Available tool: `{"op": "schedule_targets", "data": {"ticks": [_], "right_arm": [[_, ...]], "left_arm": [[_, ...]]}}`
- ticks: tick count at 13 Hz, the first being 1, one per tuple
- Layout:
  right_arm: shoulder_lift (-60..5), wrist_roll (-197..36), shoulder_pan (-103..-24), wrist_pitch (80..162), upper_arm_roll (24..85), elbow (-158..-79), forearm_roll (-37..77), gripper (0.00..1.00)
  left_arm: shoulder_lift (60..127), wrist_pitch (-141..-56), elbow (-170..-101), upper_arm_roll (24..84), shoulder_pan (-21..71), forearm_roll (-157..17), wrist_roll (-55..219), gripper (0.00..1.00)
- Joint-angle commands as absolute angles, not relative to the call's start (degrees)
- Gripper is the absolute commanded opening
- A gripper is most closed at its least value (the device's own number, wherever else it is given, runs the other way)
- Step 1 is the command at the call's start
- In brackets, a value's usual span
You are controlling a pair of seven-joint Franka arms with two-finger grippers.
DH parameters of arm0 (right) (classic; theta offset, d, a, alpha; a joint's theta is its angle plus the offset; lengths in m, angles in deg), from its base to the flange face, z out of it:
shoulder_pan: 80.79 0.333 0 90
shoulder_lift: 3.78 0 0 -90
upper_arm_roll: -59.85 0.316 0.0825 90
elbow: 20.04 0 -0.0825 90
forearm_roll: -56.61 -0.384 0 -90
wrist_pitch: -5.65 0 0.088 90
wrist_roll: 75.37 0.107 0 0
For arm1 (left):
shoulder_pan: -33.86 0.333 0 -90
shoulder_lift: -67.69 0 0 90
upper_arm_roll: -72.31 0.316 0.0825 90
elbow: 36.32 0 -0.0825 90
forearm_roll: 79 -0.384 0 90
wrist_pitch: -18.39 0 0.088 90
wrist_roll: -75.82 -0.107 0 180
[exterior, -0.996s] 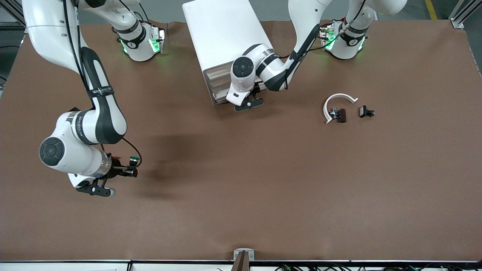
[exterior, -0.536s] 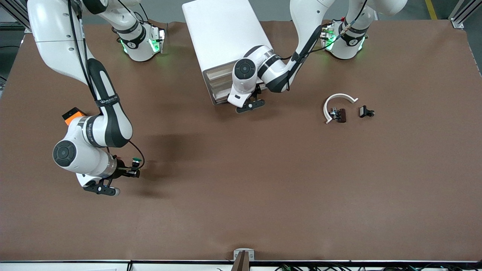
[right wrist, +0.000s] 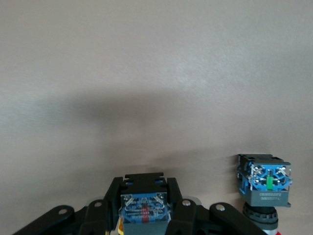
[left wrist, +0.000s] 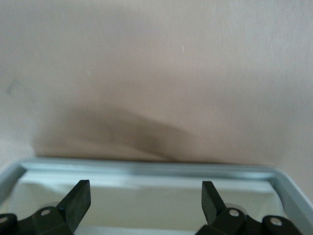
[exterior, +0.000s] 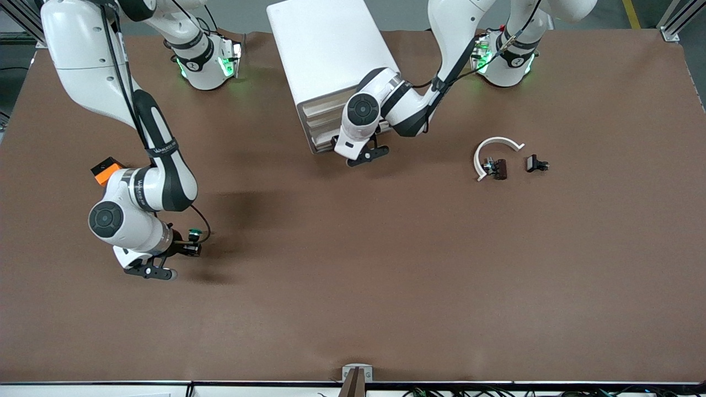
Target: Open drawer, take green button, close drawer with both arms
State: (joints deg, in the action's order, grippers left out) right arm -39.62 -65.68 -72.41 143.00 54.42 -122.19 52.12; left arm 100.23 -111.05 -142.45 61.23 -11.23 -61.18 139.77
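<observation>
Right hand (exterior: 188, 249): fingers clamped on a small blue block with a red mark (right wrist: 145, 209). The right wrist view shows the block seated squarely between the two black fingers (right wrist: 175, 193). The hand sits low over the brown worktop (exterior: 386, 275), toward the right arm's end.

The button (exterior: 194, 233), green cap visible from the front, is held in this hand's fingers. In the right wrist view another button's bluish block base (right wrist: 264, 180), bearing a green mark, stands clear of the held block, with the black neck below it. The green-capped button is carried by the hand, not resting on the worktop.

An orange block (exterior: 105, 170) lies on the worktop close to the right arm's forearm, farther from the front camera than the hand.

Left hand (exterior: 337, 142): fingers (left wrist: 78, 200) spread wide apart, nothing between them. It is positioned in front of the drawers of the white cabinet (exterior: 325, 55). The left wrist view shows a grey-rimmed drawer (left wrist: 146, 167) with a pale interior directly below the fingertips.

Toward the left arm's end of the worktop lie a white curved piece (exterior: 495, 146), a dark part (exterior: 498, 169) within its arc, and a second small black part (exterior: 536, 164) just beside them.
</observation>
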Motion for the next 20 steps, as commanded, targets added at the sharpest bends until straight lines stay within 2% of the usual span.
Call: {"op": "schedule_targets", "data": {"ticks": [1, 4, 6, 9, 13, 16, 20], "right_arm": [[-38.6, -66.1, -74.4, 144.2, 55.4, -124.1, 52.9, 0.00], [-39.1, -66.1, -75.2, 144.2, 55.5, -124.1, 52.9, 0.00], [-39.1, -66.1, -75.3, 143.9, 55.5, -124.4, 52.9, 0.00], [-39.8, -65.3, -74.6, 143.6, 55.5, -124.4, 52.8, 0.00], [-40.0, -65.0, -73.9, 143.6, 55.7, -124.4, 52.3, 0.00], [-40.3, -64.4, -73.2, 143.7, 55.7, -124.1, 52.2, 0.00], [-40.8, -63.3, -72.7, 144.1, 55.7, -123.8, 52.2, 0.00]], "left_arm": [[98.9, -108.0, -142.4, 60.4, -11.0, -57.0, 139.0, 1.00], [99.0, -107.7, -142.3, 60.4, -10.9, -55.4, 139.1, 1.00], [98.9, -105.7, -139.8, 61.1, -8.8, -56.0, 139.3, 1.00], [98.9, -101.7, -134.8, 61.3, -0.5, -56.4, 138.8, 1.00], [97.4, -97.1, -128.8, 61.6, 10.0, -67.6, 138.8, 1.00], [93.7, -91.2, -124.4, 61.5, 17.5, -74.8, 138.4, 1.00], [86.1, -87.9, -123.8, 61.6, 25.0, -78.1, 136.4, 1.00]]}}
